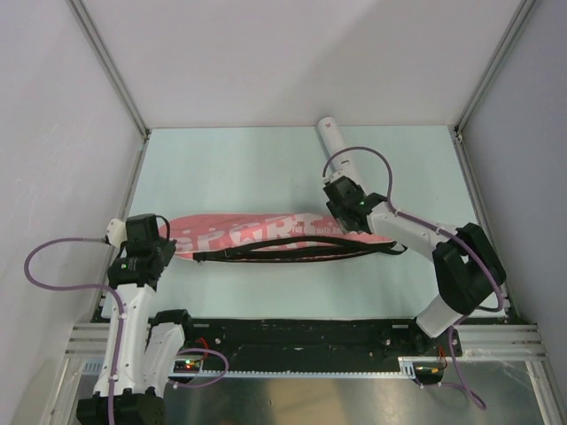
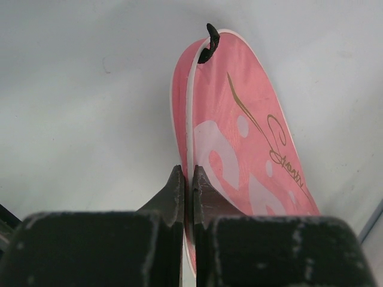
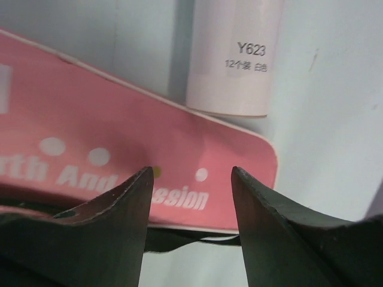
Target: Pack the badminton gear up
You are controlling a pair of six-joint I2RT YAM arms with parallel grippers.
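my worry is the white tube (image 3: 233,60): it is a smooth, hard cylinder with a small printed label, lying on the table (image 1: 221,168) just past the narrow end of the pink bag (image 1: 266,232). i judge that a slightly off-centre squeeze would send it rolling away. my right gripper (image 3: 190,174) hangs above that end of the bag, its fingers well apart with nothing between them. my left gripper (image 2: 186,174) is pinched tight on the white piped rim at the bag's wide end. the printed cloth looks thin and slick, so it could slide out if i tug. the black strap (image 1: 283,251), a limp webbing loop lying along the bag's near side, might snag a finger.
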